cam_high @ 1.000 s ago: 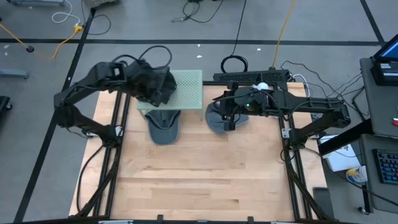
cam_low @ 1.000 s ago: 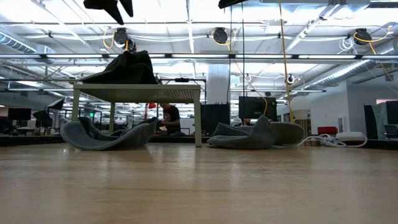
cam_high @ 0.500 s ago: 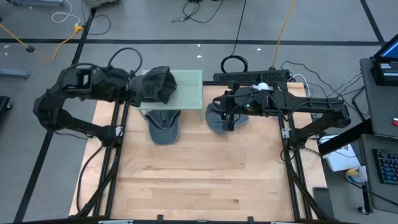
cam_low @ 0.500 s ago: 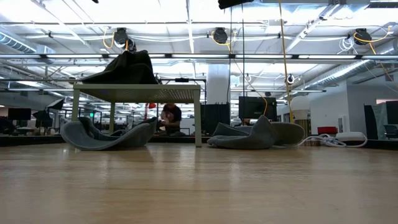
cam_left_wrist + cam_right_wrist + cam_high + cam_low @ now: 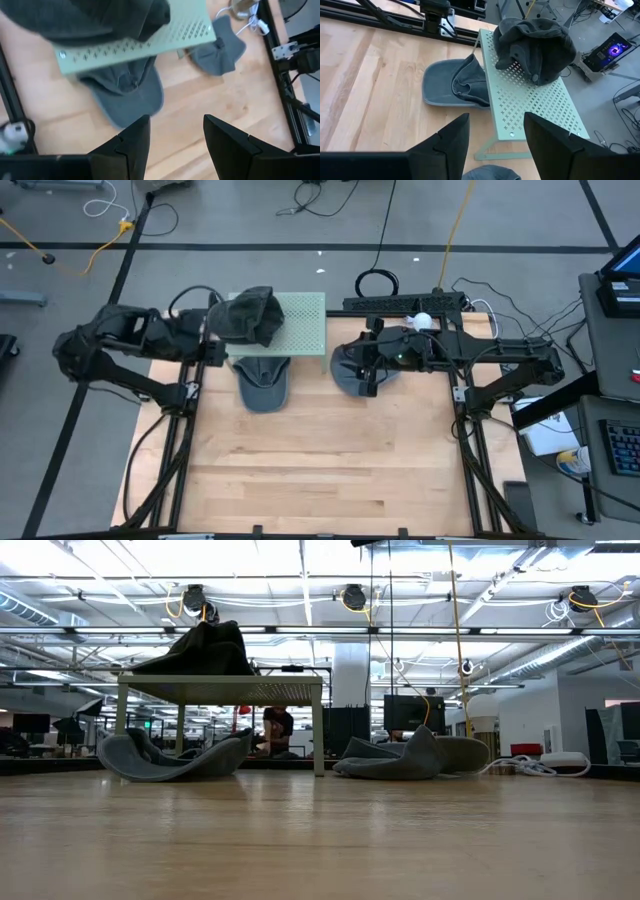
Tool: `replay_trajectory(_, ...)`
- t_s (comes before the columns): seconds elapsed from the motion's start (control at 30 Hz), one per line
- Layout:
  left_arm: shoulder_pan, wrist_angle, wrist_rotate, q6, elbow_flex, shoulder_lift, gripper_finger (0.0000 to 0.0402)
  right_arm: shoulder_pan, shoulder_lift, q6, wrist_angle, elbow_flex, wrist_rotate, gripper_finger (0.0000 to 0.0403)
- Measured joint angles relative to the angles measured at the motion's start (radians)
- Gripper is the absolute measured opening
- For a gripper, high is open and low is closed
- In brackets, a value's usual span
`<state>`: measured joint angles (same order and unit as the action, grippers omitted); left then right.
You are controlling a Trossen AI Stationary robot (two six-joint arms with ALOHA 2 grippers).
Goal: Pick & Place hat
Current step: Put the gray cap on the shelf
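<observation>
One dark hat [image 5: 250, 316] sits on the green shelf [image 5: 303, 323]; both arms' jaws part open and empty, right gripper [image 5: 368, 372] over the next hat [image 5: 348, 370], needs a drop.

We see soft matt cloth hats [image 5: 264, 383], a perforated pale-green painted metal rack [image 5: 300, 322], and a smooth, light wooden worktop [image 5: 320, 460].

three hats [image 5: 265, 384], one green perforated stand [image 5: 303, 325], two arms [image 5: 480, 355]

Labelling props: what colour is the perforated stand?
Pale green stand, clearest in the right wrist view.
</observation>
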<state>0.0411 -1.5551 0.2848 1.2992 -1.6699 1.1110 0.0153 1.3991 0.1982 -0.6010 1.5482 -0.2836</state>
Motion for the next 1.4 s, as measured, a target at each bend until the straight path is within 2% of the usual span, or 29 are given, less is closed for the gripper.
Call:
replay_trajectory(0.23, 0.11, -0.002, -0.007, 0.189, 0.122, 0.0, 0.0186, 0.0, 0.0, 0.014, 0.0, 0.0, 0.0, 0.0181)
replay_trajectory(0.7, 0.262, 0.038, -0.078, 0.526, 0.405, 0.0, 0.0186, 0.0, 0.0, 0.059, 0.0, 0.0, 0.0, 0.0181)
replay_trajectory(1.17, 0.416, 0.221, -0.032, 0.809, 0.656, 0.0, 0.0186, 0.0, 0.0, 0.057, -0.001, 0.0, 0.001, 0.0181)
replay_trajectory(1.4, 0.415, 0.357, 0.038, 0.832, 0.812, 0.0, 0.0186, 0.0, 0.0, 0.057, -0.001, 0.0, 0.001, 0.0181)
